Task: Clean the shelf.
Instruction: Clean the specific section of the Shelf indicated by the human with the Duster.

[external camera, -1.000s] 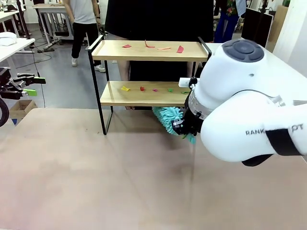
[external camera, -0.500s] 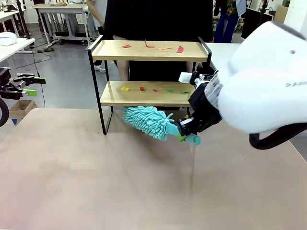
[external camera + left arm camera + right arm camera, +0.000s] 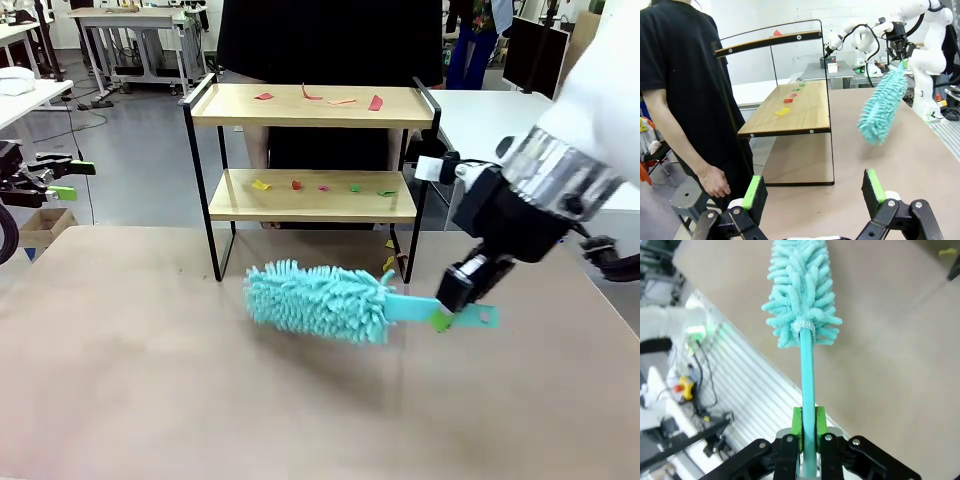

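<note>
Swinging out from beneath the lower board, the teal duster (image 3: 318, 298) now hangs crosswise over the open tabletop (image 3: 150, 390) in front of the shelf (image 3: 230, 106), and the right arm has drawn back toward the picture's right. The right pincer (image 3: 447, 312) is pressed together on the duster's flat handle, its green pads squeezing it from both sides. The fluffy head points away from the wrist and is clear of the rack. The left pincer (image 3: 812, 192) sits well off at the left side, fingers spread and holding nothing. The shelf stands at the far edge of the tabletop, with a person (image 3: 685, 75) in black just behind it. Coloured paper scraps (image 3: 376, 102) lie scattered along its top board, smaller flecks (image 3: 261, 184) dot the lower one, and a few stray bits (image 3: 390, 263) rest on the tabletop by the right legs. Judging from that, the cleaning has hardly begun: the tool is in hand, but both boards look yet to be swept.
</note>
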Controlling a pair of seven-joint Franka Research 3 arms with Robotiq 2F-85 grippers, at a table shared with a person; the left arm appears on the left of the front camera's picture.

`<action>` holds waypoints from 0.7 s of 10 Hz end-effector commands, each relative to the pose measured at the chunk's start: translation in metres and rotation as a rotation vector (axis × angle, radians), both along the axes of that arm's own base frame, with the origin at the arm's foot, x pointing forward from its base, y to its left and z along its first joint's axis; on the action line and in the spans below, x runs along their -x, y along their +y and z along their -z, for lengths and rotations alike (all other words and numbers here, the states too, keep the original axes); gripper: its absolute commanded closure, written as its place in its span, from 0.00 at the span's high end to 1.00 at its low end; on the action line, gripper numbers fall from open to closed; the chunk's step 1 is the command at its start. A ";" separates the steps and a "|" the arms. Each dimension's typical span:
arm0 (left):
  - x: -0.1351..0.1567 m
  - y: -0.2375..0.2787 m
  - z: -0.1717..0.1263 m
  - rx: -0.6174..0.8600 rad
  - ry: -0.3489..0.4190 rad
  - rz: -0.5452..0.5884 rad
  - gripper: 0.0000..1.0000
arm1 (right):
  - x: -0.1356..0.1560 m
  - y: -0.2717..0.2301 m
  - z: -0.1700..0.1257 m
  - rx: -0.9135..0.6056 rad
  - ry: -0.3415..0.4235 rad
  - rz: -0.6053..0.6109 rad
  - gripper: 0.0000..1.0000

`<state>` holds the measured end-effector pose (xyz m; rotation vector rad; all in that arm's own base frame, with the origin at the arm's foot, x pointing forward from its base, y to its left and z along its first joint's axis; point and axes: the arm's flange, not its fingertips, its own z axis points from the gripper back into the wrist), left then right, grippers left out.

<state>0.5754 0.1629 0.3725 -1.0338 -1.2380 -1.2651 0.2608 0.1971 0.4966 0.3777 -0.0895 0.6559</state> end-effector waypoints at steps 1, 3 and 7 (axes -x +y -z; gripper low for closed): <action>0.002 0.000 -0.002 -0.008 -0.009 0.009 1.00 | 0.010 -0.024 -0.024 0.026 0.011 -0.107 0.14; 0.002 0.000 -0.002 -0.008 -0.009 0.009 1.00 | 0.021 -0.045 -0.046 0.095 -0.012 -0.150 0.14; 0.002 0.000 -0.002 -0.008 -0.009 0.009 1.00 | 0.032 -0.097 -0.058 0.221 -0.004 -0.173 0.14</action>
